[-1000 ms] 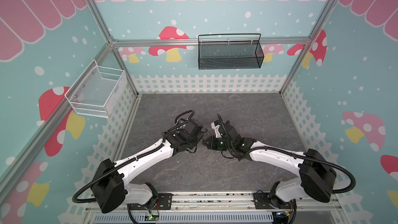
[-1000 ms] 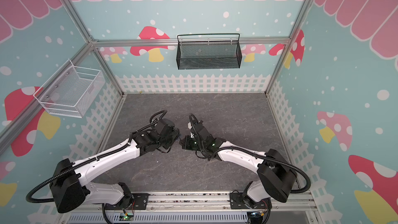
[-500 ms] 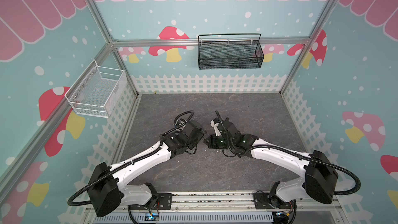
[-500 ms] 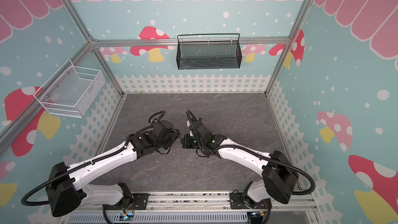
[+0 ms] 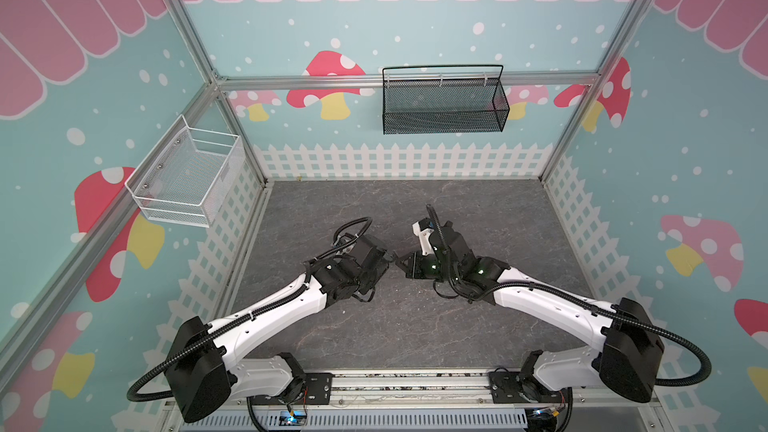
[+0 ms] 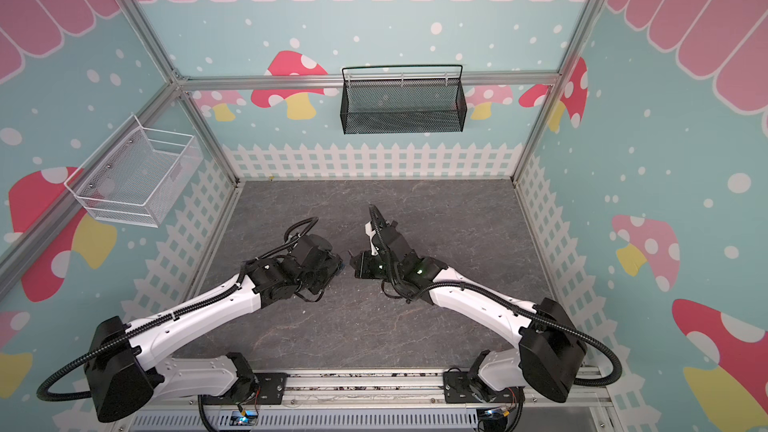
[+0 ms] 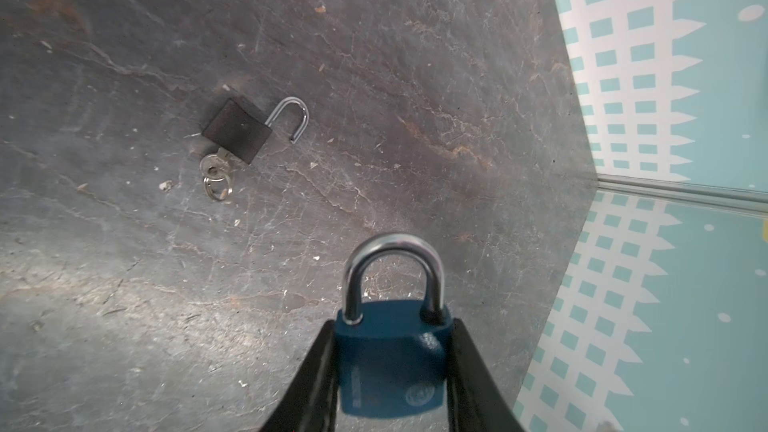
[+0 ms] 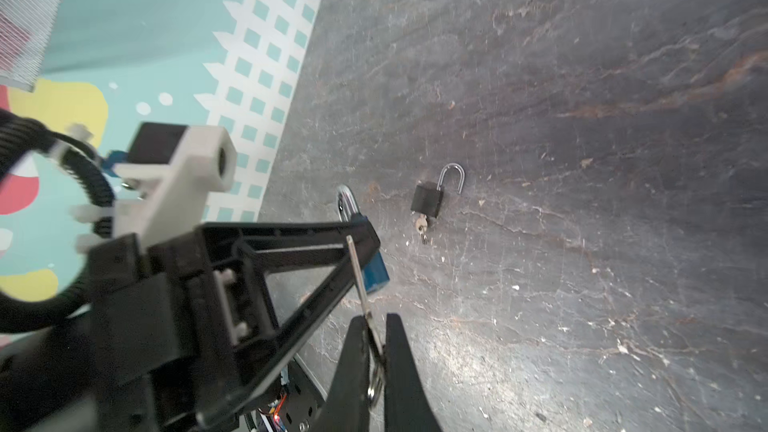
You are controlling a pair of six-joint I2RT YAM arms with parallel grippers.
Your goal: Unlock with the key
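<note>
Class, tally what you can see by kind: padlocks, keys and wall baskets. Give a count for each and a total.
Padlocks: 2, blue padlock, black padlock
Keys: 2, held key, inserted key
Baskets: 2, white basket, black basket
Total: 6

The left claw [image 7: 392, 324] grips a blue padlock [image 7: 390, 363] by the two sides of its body, a black finger [image 7: 320, 367] pressed on each. Its steel shackle [image 7: 392, 243] points away from the claw and sits closed in the body. Farther out on the grey bench [image 7: 124, 305] lies a black padlock [image 7: 237, 130], well apart, with its shackle [image 7: 297, 110] swung open. A key [image 7: 214, 164] sticks out of its base, a ring [image 7: 217, 189] hanging from it. A fence-patterned wall [image 7: 665, 76] borders the bench.
</note>
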